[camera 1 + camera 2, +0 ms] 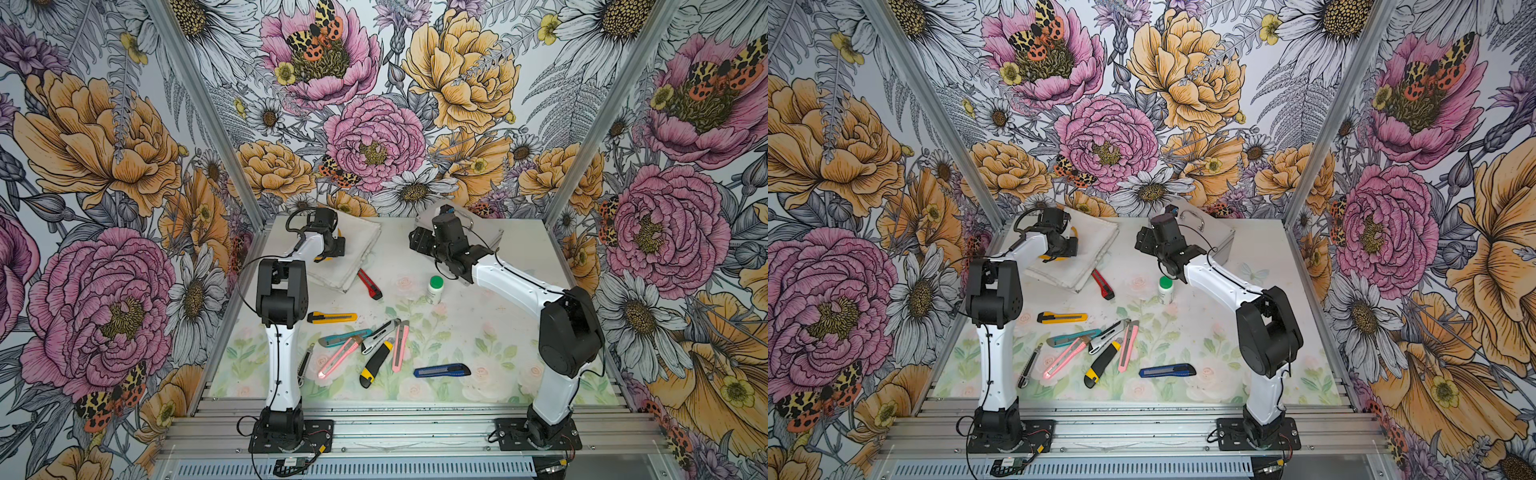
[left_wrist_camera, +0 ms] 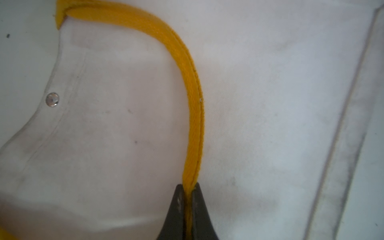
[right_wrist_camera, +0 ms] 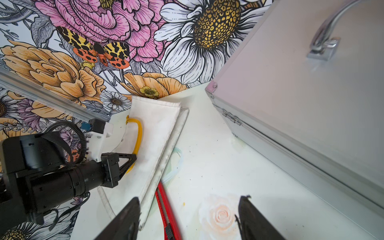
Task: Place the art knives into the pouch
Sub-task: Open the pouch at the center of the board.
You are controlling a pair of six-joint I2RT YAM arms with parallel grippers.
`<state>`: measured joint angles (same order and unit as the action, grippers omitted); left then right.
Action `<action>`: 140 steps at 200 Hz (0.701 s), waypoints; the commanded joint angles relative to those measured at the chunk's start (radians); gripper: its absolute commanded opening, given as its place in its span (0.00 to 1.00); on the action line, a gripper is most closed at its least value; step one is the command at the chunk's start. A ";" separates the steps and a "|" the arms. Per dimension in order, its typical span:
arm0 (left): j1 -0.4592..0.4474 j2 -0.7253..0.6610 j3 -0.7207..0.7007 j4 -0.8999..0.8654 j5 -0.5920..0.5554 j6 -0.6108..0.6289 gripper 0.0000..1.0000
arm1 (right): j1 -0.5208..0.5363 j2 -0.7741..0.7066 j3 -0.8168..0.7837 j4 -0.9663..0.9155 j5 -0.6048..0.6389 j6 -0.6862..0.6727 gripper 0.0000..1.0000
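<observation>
Pouch [image 1: 359,245] flat at far left of surface [image 1: 399,266]; red art knife [image 1: 370,284] just beside its near edge. Left end effector [image 2: 188,199] clamped on yellow handle [image 2: 193,104]. Right end effector [image 3: 190,199] wide, empty, near metal case [image 3: 301,104].

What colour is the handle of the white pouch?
Yellow: the handle shows best in the left wrist view.

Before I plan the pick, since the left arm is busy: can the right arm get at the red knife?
Probably yes. The right end effector hangs open near the red knife, and nothing lies between them, though the pouch edge sits close beside it.
</observation>
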<state>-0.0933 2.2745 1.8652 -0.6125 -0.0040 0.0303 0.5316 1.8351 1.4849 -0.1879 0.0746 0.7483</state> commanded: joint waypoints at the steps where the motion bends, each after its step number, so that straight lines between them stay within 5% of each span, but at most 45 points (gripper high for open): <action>1: 0.002 -0.150 0.023 -0.002 0.032 0.043 0.01 | 0.003 -0.009 0.063 0.001 -0.009 -0.027 0.75; 41: -0.040 -0.302 0.026 -0.010 0.056 0.128 0.01 | -0.011 0.023 0.153 0.002 -0.102 -0.035 0.75; 98: -0.177 -0.435 0.041 -0.036 0.030 0.297 0.03 | -0.023 0.128 0.372 0.004 -0.394 0.011 0.77; 140: -0.254 -0.493 0.040 -0.046 0.014 0.345 0.05 | -0.029 0.175 0.426 0.009 -0.429 0.069 0.78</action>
<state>-0.3264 1.8538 1.8870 -0.6399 0.0162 0.3103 0.5091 1.9785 1.8740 -0.1833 -0.2920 0.7738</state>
